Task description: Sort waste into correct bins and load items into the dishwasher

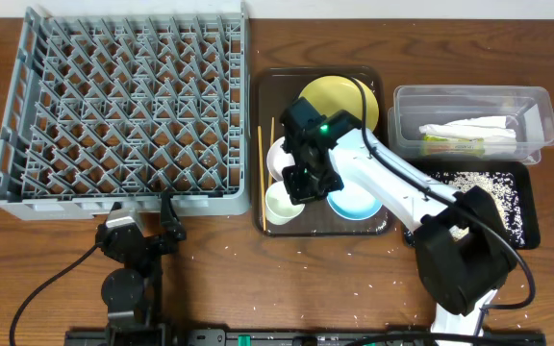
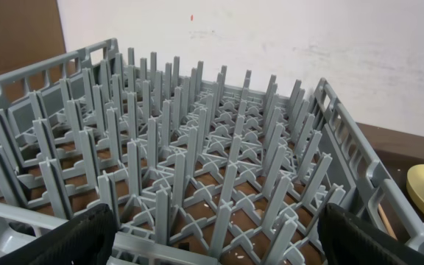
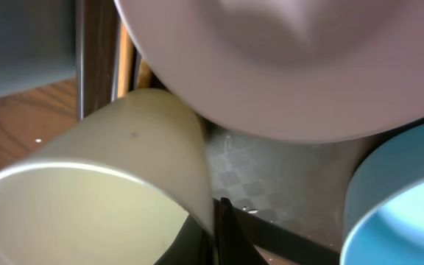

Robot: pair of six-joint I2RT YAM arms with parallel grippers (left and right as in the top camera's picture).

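My right gripper [image 1: 301, 187] is over the brown serving tray [image 1: 373, 77], shut on the wall of the small white cup [image 1: 282, 205]; in the right wrist view the cup [image 3: 109, 199] has its wall pinched between my fingers [image 3: 216, 228]. The white bowl [image 1: 279, 159] [image 3: 285, 66] and the light blue bowl [image 1: 354, 202] [image 3: 403, 199] sit right beside it. The yellow plate [image 1: 339, 96] lies at the tray's back. Chopsticks [image 1: 261, 163] lie along its left edge. My left gripper [image 1: 142, 207] [image 2: 219, 243] is open at the front edge of the grey dish rack [image 1: 123, 106] [image 2: 197, 147].
The clear tub [image 1: 537, 106] at the right holds the white napkin [image 1: 469, 128] and the green-and-yellow wrapper [image 1: 450, 144]. The black tray [image 1: 527, 207] in front of it holds rice grains [image 1: 479, 183]. A few grains lie scattered on the table.
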